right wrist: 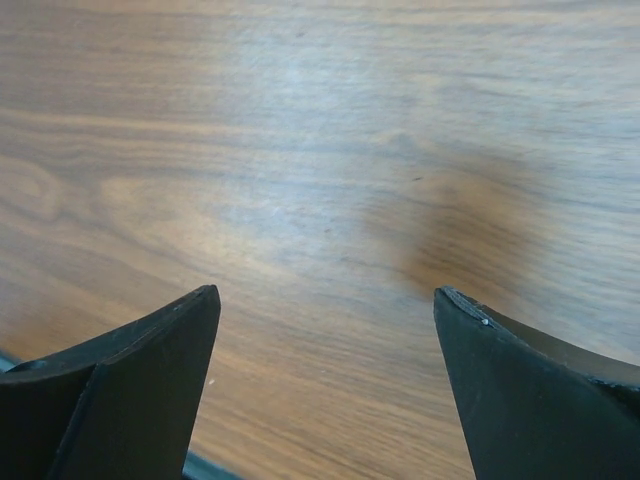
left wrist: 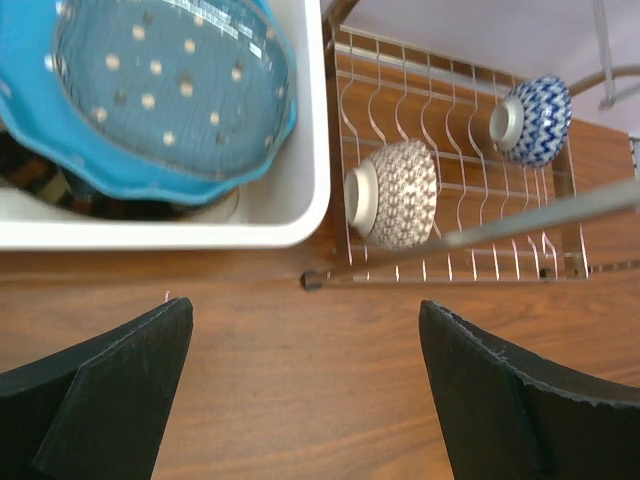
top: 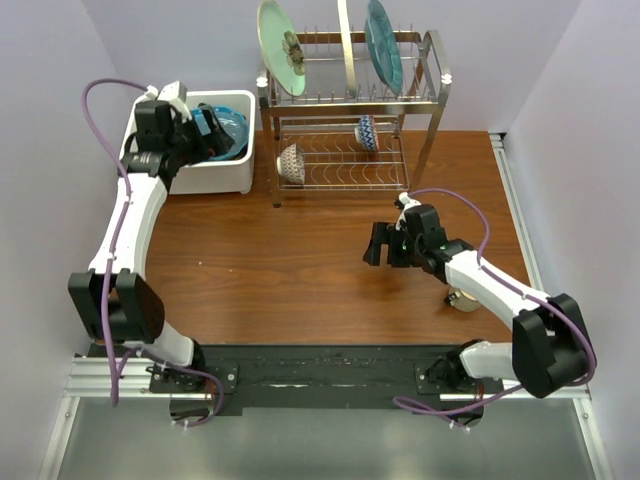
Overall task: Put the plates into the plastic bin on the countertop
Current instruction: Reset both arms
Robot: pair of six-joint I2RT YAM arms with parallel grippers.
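**Inspector:** Location of plates?

**Assistant:** A blue scalloped dotted plate [left wrist: 170, 90] lies uppermost in the plastic bin [top: 215, 178], at the far left corner of the table [top: 300, 270]. A teal plate [top: 383, 45] stands upright in the wire rack [top: 430, 100] at the far edge.

**Inspector:** Grippers?

**Assistant:** The left gripper [left wrist: 305, 310] is at the bin, jaws apart and empty. The right gripper [right wrist: 325, 295] is over bare wood, also apart and empty.

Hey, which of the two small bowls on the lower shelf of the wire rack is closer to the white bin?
The brown-patterned bowl, lying on its side right next to the bin. The blue zigzag bowl lies farther right, away from it.
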